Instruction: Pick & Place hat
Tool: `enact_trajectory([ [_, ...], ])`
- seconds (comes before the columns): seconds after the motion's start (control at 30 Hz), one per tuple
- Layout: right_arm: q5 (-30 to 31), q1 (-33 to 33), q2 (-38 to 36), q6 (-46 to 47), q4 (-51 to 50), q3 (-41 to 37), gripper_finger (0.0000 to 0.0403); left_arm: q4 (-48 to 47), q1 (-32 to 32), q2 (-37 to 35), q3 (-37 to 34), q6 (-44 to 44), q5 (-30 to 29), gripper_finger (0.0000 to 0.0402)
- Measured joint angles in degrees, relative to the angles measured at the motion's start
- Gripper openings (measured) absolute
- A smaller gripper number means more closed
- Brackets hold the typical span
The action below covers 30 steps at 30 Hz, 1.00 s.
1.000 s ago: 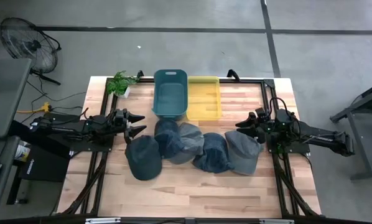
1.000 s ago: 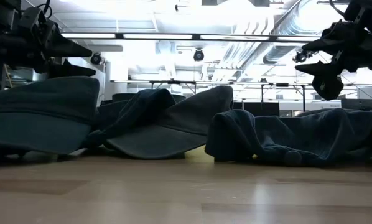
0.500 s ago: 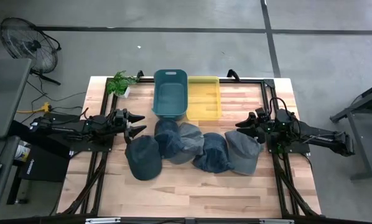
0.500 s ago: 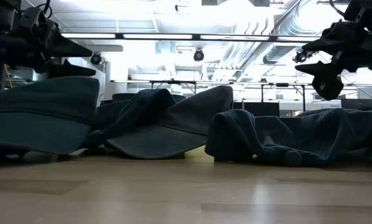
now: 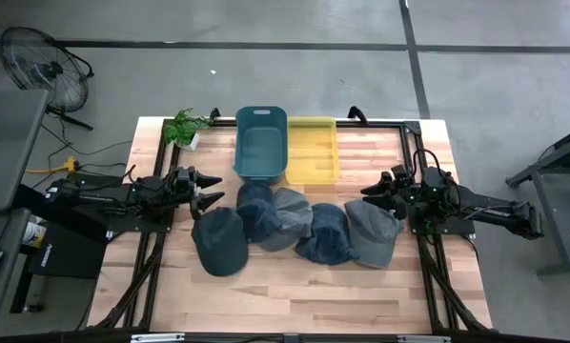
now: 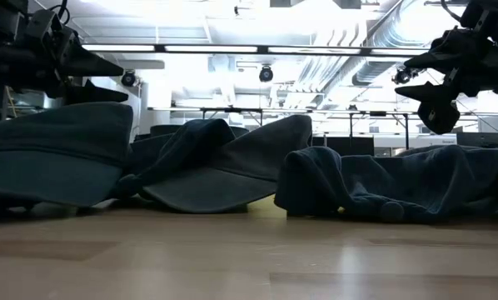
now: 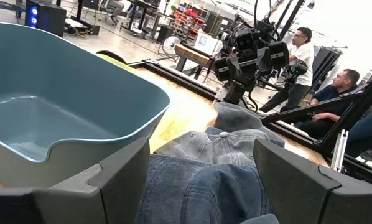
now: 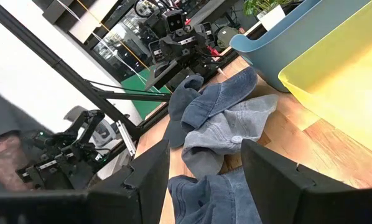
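Several denim hats (image 5: 295, 227) lie in an overlapping row across the middle of the wooden table, resting on their crowns and brims; the darkest (image 5: 218, 241) is nearest the left arm, a grey-blue one (image 5: 373, 233) nearest the right. My left gripper (image 5: 209, 191) hovers level and open just left of the row, above the table (image 7: 201, 186), pointing toward the hats (image 7: 226, 146). My right gripper (image 5: 369, 195) hovers open at the row's right end (image 8: 204, 180), over the hats (image 8: 226, 118). Nothing sits between either pair of fingers.
A teal bin (image 5: 261, 143) and a yellow bin (image 5: 313, 150) stand side by side at the table's far edge, behind the hats. A small potted plant (image 5: 183, 126) sits at the far left corner. Bare wood (image 5: 295, 291) lies nearer the front edge. People (image 7: 335, 87) sit beyond the table.
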Motion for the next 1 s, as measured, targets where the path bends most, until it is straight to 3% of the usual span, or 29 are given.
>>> enact_trajectory([
  [1.0,0.01,-0.01,0.00,-1.60,0.00,0.00,0.0193,-0.02,0.01,0.00,0.01,0.00,0.00,0.0284],
])
